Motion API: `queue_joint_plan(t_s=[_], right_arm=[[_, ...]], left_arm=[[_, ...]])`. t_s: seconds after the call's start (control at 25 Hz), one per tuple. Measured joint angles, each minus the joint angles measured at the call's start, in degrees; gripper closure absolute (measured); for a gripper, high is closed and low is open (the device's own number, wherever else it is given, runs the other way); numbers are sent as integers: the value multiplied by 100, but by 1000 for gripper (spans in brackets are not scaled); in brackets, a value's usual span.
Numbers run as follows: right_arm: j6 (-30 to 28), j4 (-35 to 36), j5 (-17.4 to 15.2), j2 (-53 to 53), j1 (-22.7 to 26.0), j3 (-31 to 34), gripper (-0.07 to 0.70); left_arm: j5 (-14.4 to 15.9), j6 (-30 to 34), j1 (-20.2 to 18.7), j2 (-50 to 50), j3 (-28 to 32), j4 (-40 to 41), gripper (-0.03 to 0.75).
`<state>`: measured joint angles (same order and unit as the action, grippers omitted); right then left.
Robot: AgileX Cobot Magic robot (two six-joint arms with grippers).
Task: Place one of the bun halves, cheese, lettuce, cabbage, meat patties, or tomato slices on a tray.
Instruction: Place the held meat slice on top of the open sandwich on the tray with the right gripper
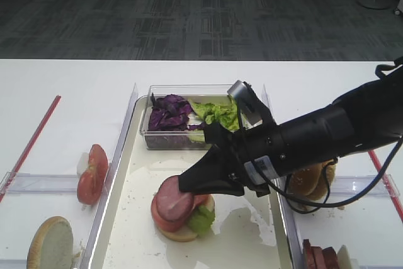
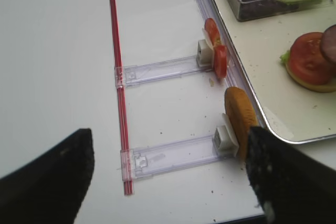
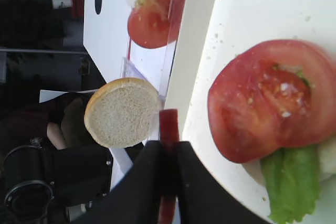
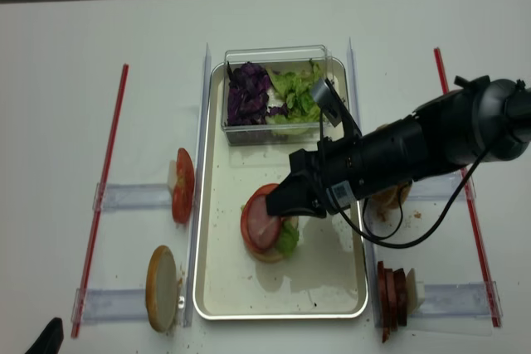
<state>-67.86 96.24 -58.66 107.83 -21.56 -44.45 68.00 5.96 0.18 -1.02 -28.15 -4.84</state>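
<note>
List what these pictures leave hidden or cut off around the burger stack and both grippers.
- Bottom bun half: mostly covered by tomato slice and lettuce, exterior high view.
- Meat patty: seen edge-on in the right gripper, right wrist view; its face is hidden.
- Left gripper: blurred, finger bases cut off by the bottom edge, left wrist view.
- Right bun half: behind the right arm.

You're working at a white table (image 1: 63, 86) under even light. Behind it you see dark grey patterned carpet (image 1: 189, 11), with a pale stand base (image 1: 376, 1) at the far right.
</note>
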Motion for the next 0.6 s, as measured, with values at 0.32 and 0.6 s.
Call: queue_joint_plan(t_s=[0.32, 0.6], right_arm=[[-174, 217, 70, 115, 0, 0, 526], [-174, 251, 151, 248, 0, 0, 526]], left_arm=[[0, 0, 0, 0, 0, 0, 170], [0, 0, 0, 0, 0, 0, 170]])
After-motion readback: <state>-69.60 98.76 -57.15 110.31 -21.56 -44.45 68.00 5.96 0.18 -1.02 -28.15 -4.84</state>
